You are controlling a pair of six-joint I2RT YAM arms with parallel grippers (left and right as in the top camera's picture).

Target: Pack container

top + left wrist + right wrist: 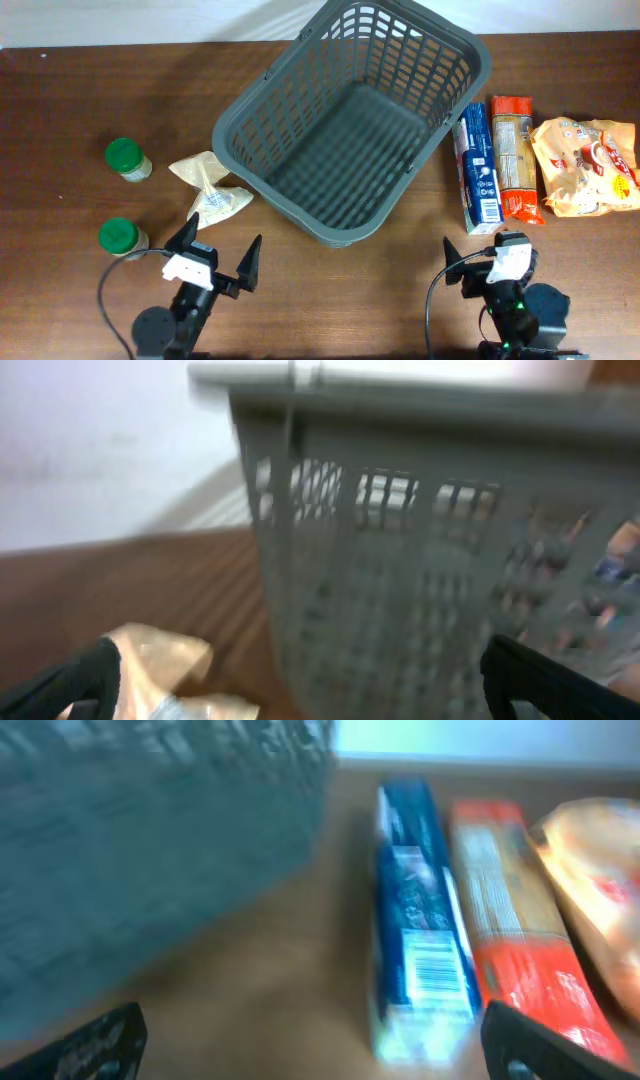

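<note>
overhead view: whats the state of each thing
basket, upright, empty
far jar, upright, lid on
near jar, upright, lid on
tan pouch, lying flat
blue box, lying flat
orange packet, lying flat
snack bag, lying flat
left end effector, open, empty
right end effector, open, empty

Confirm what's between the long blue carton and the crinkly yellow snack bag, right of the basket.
A long red-orange packet lies flat between the long blue carton and the crinkly yellow snack bag, parallel to the carton. Clearest in the overhead view.

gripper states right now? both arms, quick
Left gripper: open, holding nothing.
Right gripper: open, holding nothing.
</note>
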